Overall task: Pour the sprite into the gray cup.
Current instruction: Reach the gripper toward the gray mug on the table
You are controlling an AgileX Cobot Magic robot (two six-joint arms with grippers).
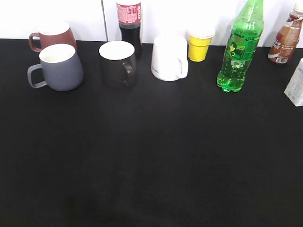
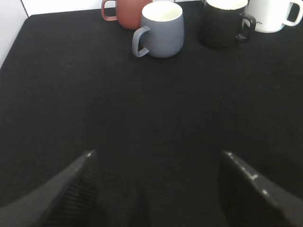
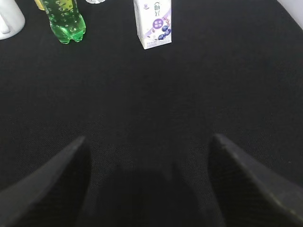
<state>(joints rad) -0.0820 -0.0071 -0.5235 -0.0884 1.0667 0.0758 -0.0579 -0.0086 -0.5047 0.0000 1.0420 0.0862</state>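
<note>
Nearest the front edge, the left gripper (image 2: pixel 156 189) and right gripper (image 3: pixel 147 184) are held well above bare counter (image 1: pixel 151 165) with fingers spread apart and nothing between them, probably because no reach has begun. Farther back, the cup (image 1: pixel 57 66) is set by the far left corner and the sprite (image 1: pixel 239 47) upright toward the far right. Neither gripper is shown in the exterior view, while the carton (image 3: pixel 153 23) beside the sprite is seen whole in no view.
</note>
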